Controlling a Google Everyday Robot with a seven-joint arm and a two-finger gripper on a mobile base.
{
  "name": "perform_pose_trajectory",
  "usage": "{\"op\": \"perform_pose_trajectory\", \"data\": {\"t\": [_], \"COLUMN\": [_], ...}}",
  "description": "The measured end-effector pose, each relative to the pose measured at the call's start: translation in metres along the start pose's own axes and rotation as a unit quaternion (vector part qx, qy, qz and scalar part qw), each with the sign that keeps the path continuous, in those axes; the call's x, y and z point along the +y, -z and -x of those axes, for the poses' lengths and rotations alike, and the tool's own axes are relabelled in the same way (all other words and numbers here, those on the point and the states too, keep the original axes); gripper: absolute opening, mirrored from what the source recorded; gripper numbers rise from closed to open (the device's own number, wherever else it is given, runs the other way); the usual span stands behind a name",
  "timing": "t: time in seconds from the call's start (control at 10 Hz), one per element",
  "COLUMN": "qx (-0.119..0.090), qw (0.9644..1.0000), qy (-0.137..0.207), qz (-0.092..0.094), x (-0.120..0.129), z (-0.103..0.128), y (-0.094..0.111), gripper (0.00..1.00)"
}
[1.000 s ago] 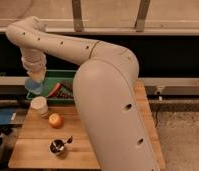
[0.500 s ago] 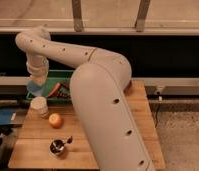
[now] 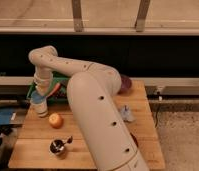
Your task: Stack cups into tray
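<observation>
two cups sit one over the other near the left end of the wooden table (image 3: pixel 28 147), and that's where the gripper is too. starting at the far left, a blue object (image 3: pixel 3 117) lies off the table's edge, lower down; i can't make out what it is. next comes the green tray (image 3: pixel 31 93) at the table's back left corner, with something reddish lying inside it. the gripper (image 3: pixel 39 92) hangs pointing down over the tray's front left corner, at the end of the pale arm (image 3: pixel 93 100). right beneath it is the light-blue cup (image 3: pixel 38 99), and directly under that the white cup (image 3: pixel 42 110), which stands upright on the wood just in front of the tray, outside it. the blue one looks to be sitting in or on the white one. i can't tell how far the gripper is open, or whether it has hold of the blue cup at all.

a little to the right, a round orange thing (image 3: pixel 55 120) rests on the table, apart from the cups. nearer the front edge stands a shiny metal cup (image 3: pixel 56 146) with a utensil leaning out of it. the arm's big upper section sweeps across the middle of the table. past it, a purple bowl (image 3: pixel 126 85) peeks out at the back right, and a small pale crumpled object (image 3: pixel 125 114) lies in front of it.
</observation>
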Motion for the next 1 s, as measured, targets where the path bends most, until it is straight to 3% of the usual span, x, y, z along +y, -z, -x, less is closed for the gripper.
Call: {"op": "perform_pose_trajectory", "data": {"t": [0.2,0.5,0.6,1.0], "qx": [0.003,0.008,0.011,0.02], "qw": [1.0,0.9997,0.9995,0.9986], "qy": [0.001,0.021,0.029,0.049], "qz": [0.006,0.007,0.005,0.006], "x": [-0.001,0.018,0.028,0.052], "z": [0.0,0.008,0.006,0.004], "y": [-0.008,0.0,0.005,0.006], "gripper": [0.0,0.0,0.05,0.43]}}
